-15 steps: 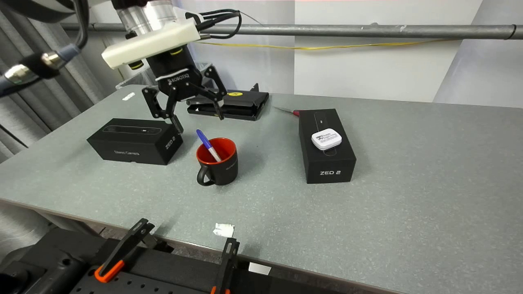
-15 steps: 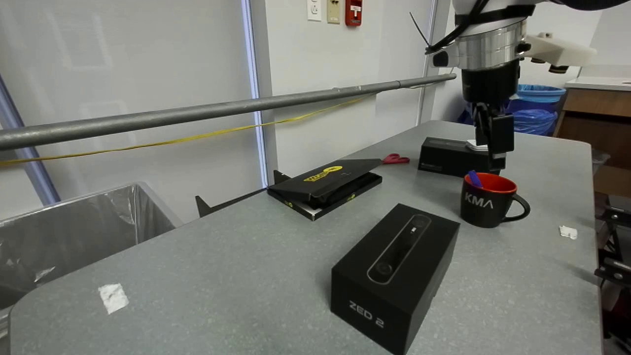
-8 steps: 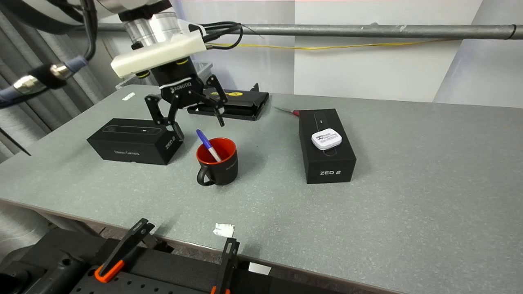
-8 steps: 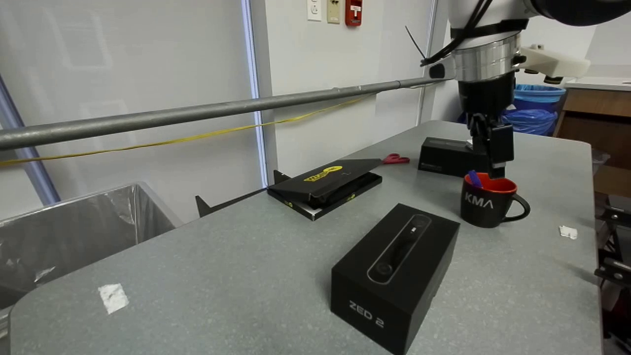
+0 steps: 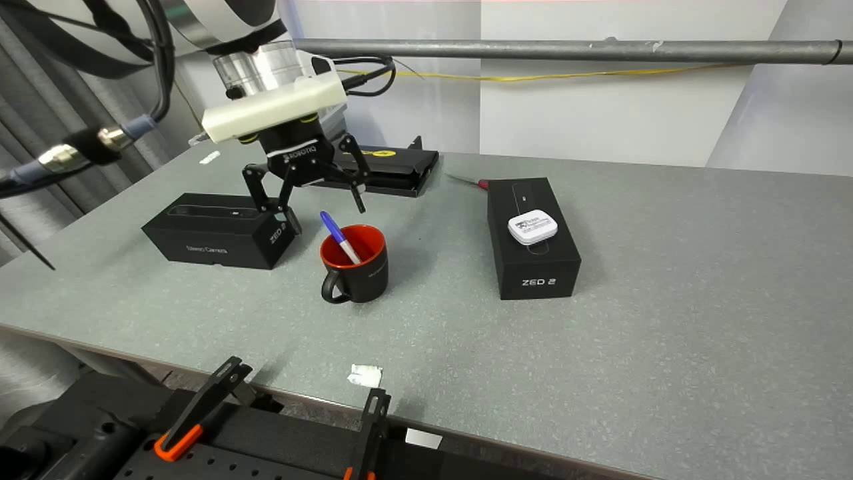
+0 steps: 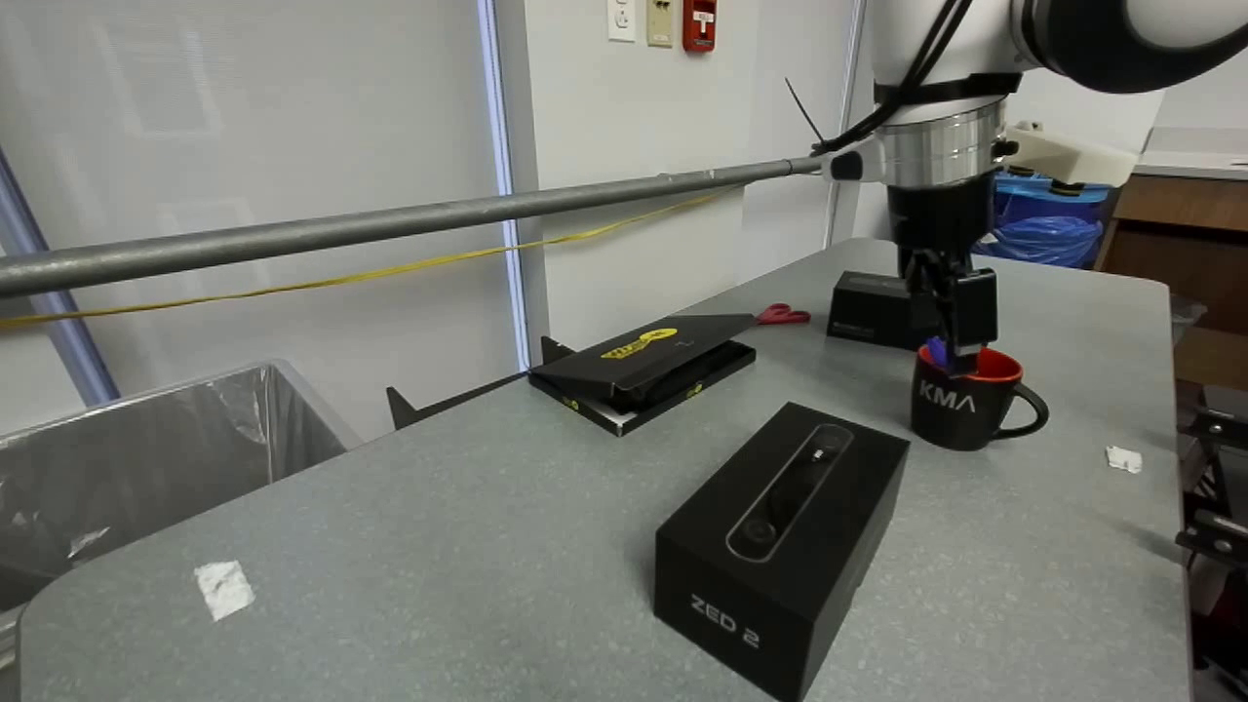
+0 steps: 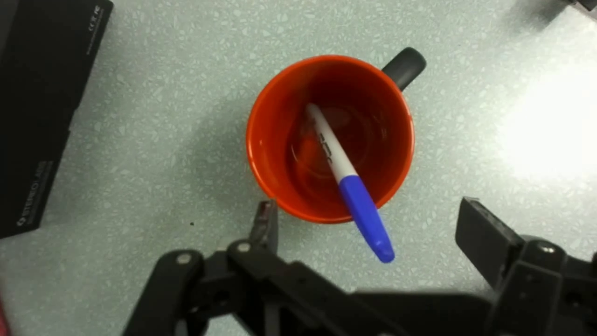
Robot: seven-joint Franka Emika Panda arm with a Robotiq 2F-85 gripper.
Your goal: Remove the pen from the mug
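Note:
The mug, black outside and red inside, stands upright on the table in both exterior views. In the wrist view its red rim and black handle show. The pen leans in the mug, white end down inside, blue cap sticking out over the rim. Its blue cap also shows in both exterior views. My gripper is open and empty. In the wrist view the pen's cap lies between its spread fingers. In an exterior view the gripper is above and behind the mug, its fingertips near the height of the cap's end.
A black ZED 2 box lies beside the mug, close to one finger. Another ZED 2 box carries a white tin. An open black carton and red scissors lie near the wall. A metal rail runs along the wall.
My gripper has moved down to the pen cap's level, shifting slightly left in one view. It has stayed open. The mug and pen have not moved.

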